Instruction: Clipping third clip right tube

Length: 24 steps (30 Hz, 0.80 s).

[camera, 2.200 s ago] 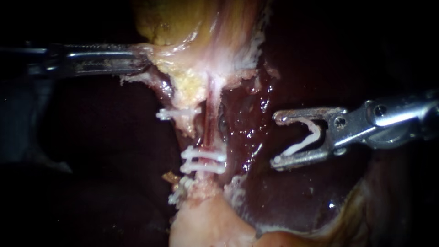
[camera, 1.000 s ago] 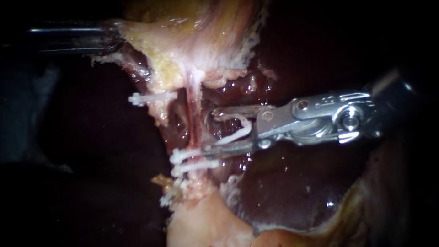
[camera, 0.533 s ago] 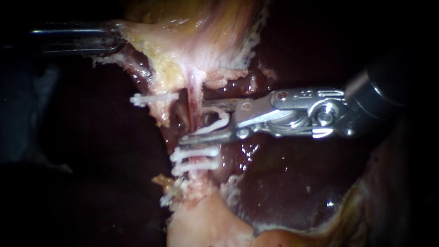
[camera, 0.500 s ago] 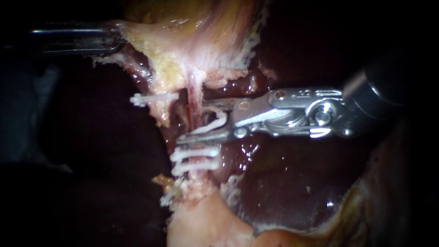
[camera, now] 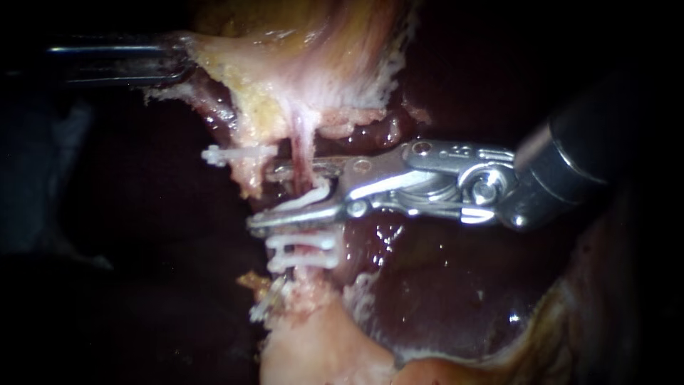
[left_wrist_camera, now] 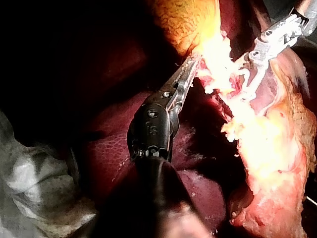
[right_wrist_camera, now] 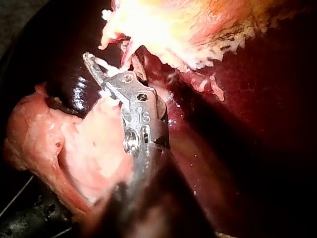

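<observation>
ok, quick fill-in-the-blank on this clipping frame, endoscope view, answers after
1. The right instrument holds a white clip in its jaws, astride the ___.
2. Just below the jaws, ___ shut clips cross the tube.
3. A lone clip sits to the tube's ___.
4. The left instrument grips pale tissue ___ the tube.

Missing words: tube; two; left; above

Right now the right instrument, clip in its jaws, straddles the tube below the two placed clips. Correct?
No: the endoscope view shows the right instrument, clip in its jaws, straddling the tube above the two placed clips, not below them.
</observation>
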Available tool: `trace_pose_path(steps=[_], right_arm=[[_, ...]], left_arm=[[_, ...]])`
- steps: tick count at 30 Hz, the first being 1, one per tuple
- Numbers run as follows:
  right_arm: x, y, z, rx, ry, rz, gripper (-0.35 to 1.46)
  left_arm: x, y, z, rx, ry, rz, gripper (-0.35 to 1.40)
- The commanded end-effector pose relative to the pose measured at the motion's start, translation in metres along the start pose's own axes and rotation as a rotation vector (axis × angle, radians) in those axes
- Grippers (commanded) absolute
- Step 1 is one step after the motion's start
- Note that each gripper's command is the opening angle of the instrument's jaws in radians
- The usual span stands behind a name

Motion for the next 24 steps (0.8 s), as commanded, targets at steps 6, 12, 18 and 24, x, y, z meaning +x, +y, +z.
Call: trace_pose_path(steps=[6, 12, 18, 24], right_arm=[[0.0025, -0.0024, 0.0000, 0.091, 0.050, 0.013, 0.45], [0.0035, -0.0031, -0.0001, 0.101, 0.068, 0.017, 0.45], [0.0034, -0.0027, -0.0004, 0.101, 0.069, 0.041, 0.38], [0.0032, -0.0024, -0.0008, 0.103, 0.068, 0.040, 0.27]], left_arm=[[0.0000, -0.0001, 0.0000, -0.001, 0.000, 0.000, -0.35], [0.0000, -0.0001, 0.0000, -0.001, 0.000, 0.000, -0.35], [0.0000, -0.0002, 0.0001, -0.001, 0.000, 0.000, -0.35], [0.0000, -0.0002, 0.0001, -0.001, 0.000, 0.000, -0.35]])
